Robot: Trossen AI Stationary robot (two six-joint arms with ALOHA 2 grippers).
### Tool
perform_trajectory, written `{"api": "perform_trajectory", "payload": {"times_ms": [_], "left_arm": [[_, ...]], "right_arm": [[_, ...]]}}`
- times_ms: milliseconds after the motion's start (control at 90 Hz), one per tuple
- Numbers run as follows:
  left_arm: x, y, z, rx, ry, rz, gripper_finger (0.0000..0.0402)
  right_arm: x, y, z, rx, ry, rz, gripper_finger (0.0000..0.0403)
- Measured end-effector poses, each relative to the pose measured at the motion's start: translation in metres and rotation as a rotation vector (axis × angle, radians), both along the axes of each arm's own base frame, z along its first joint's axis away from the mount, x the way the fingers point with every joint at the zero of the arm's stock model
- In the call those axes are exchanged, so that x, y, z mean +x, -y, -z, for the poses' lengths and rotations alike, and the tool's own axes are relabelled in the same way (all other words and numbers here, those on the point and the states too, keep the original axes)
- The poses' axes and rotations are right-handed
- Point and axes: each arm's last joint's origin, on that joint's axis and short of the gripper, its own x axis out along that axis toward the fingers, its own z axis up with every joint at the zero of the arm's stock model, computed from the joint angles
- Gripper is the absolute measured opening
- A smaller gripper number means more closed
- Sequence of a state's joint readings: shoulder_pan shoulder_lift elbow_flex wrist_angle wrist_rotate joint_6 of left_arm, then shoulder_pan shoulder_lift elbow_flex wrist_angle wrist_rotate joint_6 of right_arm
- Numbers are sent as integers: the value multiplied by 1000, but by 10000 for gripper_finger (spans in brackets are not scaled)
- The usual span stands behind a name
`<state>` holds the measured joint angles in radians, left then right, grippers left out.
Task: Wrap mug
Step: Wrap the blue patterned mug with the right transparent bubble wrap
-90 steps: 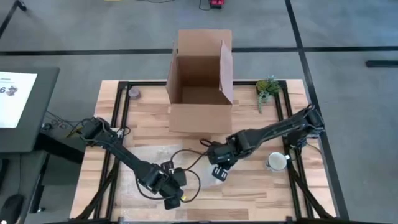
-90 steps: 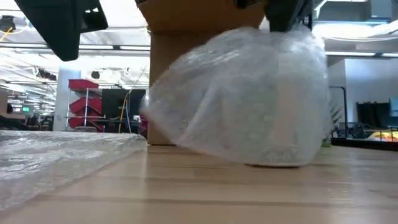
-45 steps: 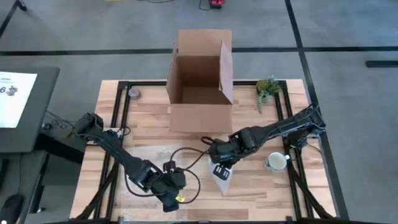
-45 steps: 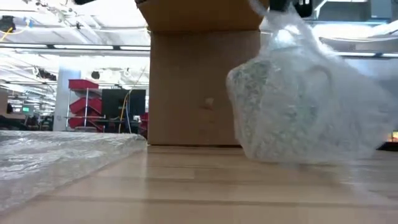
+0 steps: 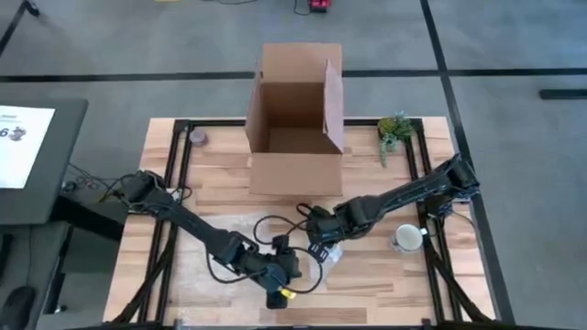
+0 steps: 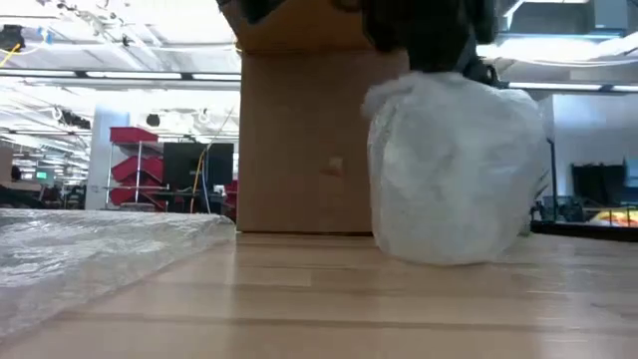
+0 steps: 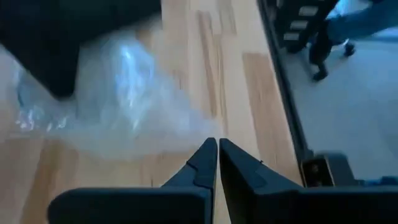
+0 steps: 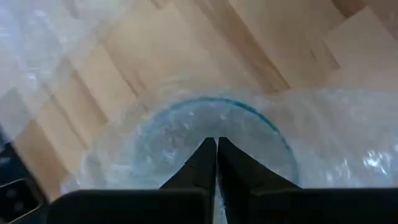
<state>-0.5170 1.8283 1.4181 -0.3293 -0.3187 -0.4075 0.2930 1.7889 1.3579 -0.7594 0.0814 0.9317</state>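
Observation:
The mug stands wrapped in clear bubble wrap as a rounded bundle (image 6: 454, 170), (image 5: 328, 253), near the table's middle front. Its rim (image 8: 186, 109) shows through the wrap in the right wrist view. My right gripper (image 8: 216, 149), (image 5: 321, 242) is directly above it, shut on the wrap at the bundle's top. My left gripper (image 7: 217, 149), (image 5: 295, 268) is shut, high over the table just left of the bundle, its tips short of the wrap's edge (image 7: 124, 93). A second, bare white mug (image 5: 406, 238) stands at the right. My right gripper pinches the gathered bubble wrap at the top of the bundle (image 6: 399, 88) between its two fingers, over the mug's mouth. The fingers come from above, pointing down. The bundle stands upright with its bottom (image 6: 449, 261) on the table.
An open cardboard box (image 5: 293, 119) stands at the far middle, a small plant (image 5: 394, 130) far right, a tape roll (image 5: 197, 137) far left. A loose sheet of bubble wrap (image 6: 90, 259), (image 5: 220, 234) lies on the table's left front.
My right gripper has brought the bundle in from a spread, tilted shape; its loose tail of wrap is now drawn in and the bundle stands compact and upright. My left gripper has swung toward the table's right, up to the bundle.

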Motion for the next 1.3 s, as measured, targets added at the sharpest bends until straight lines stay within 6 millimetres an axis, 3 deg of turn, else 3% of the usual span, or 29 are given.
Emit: {"api": "perform_trajectory", "payload": {"times_ms": [322, 767, 1300], "left_arm": [[23, -20, 20, 34, -7, -41, 0], [28, -37, 21, 81, -17, -75, 0], [33, -48, 20, 91, -17, -101, 0]], "right_arm": [[-8, 0, 3, -6, -82, -44, 6], [-5, -18, -17, -9, -18, -148, 90], [-15, -19, -46, -34, -135, -125, 93]]}}
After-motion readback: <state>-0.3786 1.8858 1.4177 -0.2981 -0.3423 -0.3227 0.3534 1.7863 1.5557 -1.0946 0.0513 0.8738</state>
